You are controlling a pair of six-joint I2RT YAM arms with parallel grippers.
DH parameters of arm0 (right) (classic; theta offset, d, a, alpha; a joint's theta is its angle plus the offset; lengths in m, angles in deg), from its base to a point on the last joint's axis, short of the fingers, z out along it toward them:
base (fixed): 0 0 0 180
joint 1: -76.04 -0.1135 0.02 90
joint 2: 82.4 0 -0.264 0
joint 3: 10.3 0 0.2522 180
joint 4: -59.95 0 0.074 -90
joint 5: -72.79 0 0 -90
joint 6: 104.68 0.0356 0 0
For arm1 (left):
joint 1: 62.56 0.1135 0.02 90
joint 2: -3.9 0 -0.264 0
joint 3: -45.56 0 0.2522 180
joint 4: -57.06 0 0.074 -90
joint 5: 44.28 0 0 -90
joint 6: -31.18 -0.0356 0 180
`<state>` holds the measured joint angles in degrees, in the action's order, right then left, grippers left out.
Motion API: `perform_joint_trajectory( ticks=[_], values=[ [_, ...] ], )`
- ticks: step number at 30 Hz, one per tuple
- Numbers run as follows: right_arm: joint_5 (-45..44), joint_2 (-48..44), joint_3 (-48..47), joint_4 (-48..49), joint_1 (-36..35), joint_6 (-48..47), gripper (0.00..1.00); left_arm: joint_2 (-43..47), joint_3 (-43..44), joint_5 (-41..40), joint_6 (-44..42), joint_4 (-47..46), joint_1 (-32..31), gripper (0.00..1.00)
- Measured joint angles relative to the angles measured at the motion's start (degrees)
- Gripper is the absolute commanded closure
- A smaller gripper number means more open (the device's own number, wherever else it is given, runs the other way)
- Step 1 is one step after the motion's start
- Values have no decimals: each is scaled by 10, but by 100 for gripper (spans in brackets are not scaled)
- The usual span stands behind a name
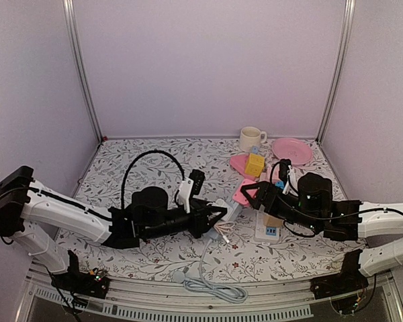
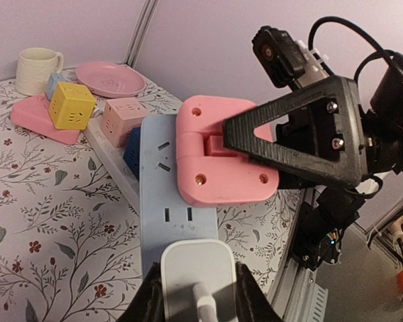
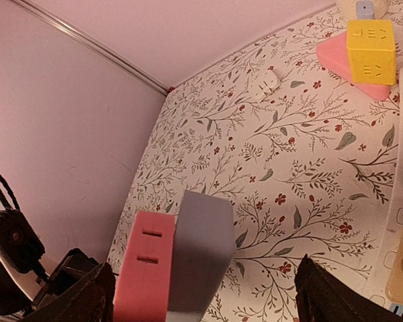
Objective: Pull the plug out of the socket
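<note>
Plug (image 2: 191, 265) pinched in L gripper (image 2: 198, 298) — R gripper (image 3: 205, 285) wide open, straddling socket strip (image 3: 205, 228).

The left arm (image 1: 60, 208) and the right arm (image 1: 386, 218) share one build: smooth white link shells joined by bulky black housings. A thin black cable (image 1: 144, 161) loops off the left arm. The left claw (image 1: 218, 216) is black, and behind it a white bracket (image 1: 186, 188) carries a small black camera. The right claw (image 1: 247, 194) has matte black fingers (image 2: 302, 157) shaped as open triangular frames with a ribbed, printed texture, fixed by silver screws (image 2: 333, 106). Its wrist camera (image 2: 279, 54) is black on a white mount. A green light (image 1: 302, 199) glows on the right wrist housing. The black bases (image 1: 87, 278) show small coloured lights.
</note>
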<state>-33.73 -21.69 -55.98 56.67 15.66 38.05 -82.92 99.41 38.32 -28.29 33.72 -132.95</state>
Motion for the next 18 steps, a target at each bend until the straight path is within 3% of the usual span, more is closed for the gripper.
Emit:
perform_joint_trajectory(
  ticks=[9,12,18],
  values=[
    [22,10,11,40,0,30,26,-35,33,-27,-32,-2,-23,100],
    [29,23,12,47,0,37,39,-37,35,-37,-37,-3,-29,100],
    [30,22,17,63,0,54,75,-42,35,-45,-49,-5,-34,100]
  ],
)
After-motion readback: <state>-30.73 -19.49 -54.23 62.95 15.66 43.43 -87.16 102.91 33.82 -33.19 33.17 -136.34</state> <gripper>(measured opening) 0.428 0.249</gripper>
